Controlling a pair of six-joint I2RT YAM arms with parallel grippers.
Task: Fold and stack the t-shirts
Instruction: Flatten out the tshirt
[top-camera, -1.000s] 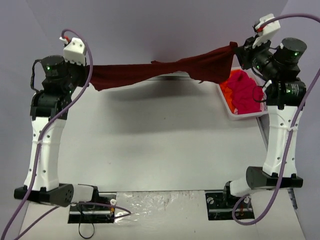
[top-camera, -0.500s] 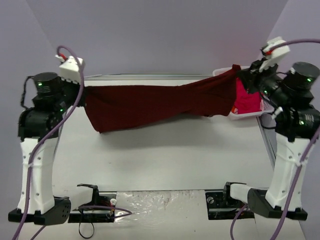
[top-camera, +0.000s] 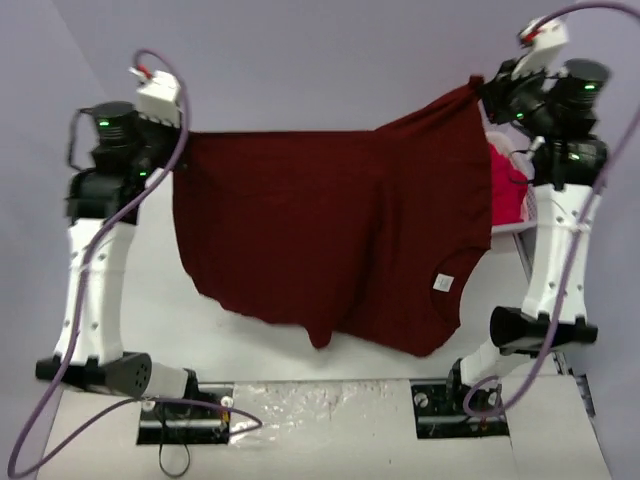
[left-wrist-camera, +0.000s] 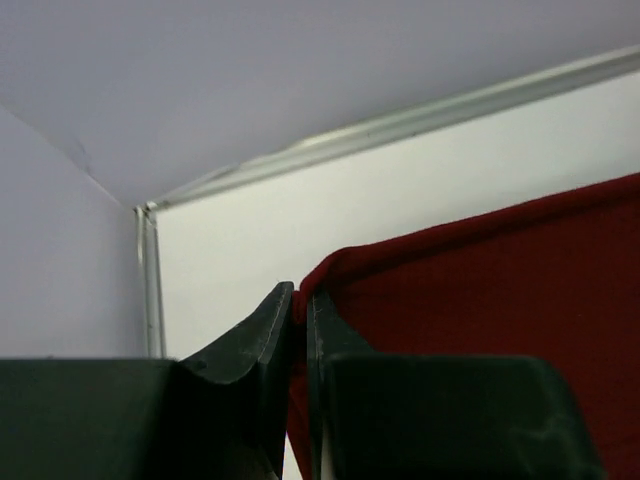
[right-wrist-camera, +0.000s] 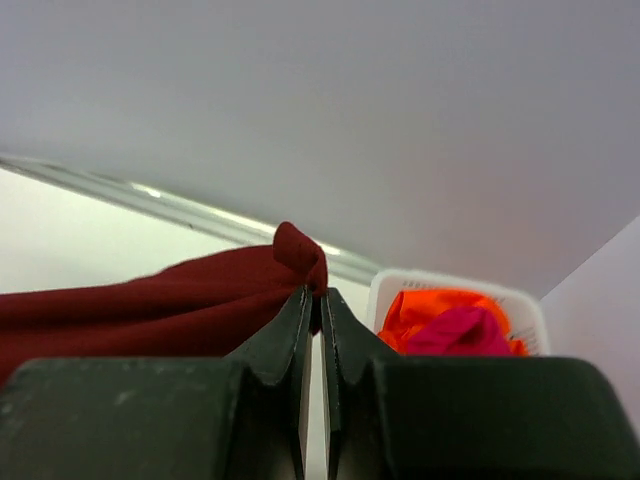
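Change: your maroon t-shirt, a taut rope 1 s ago, now hangs open above the desk
Meaning: you look ready to lay it flat for folding
Left gripper: pinched closed on a top corner
Right gripper: clamped on the other corner
Top view only: neck label, low right
Right wrist only: orange shirt in the basket

The large t-shirt is plain dark maroon with a small white label. The basket, seemingly white, holds a bright pink shirt and an orange shirt.
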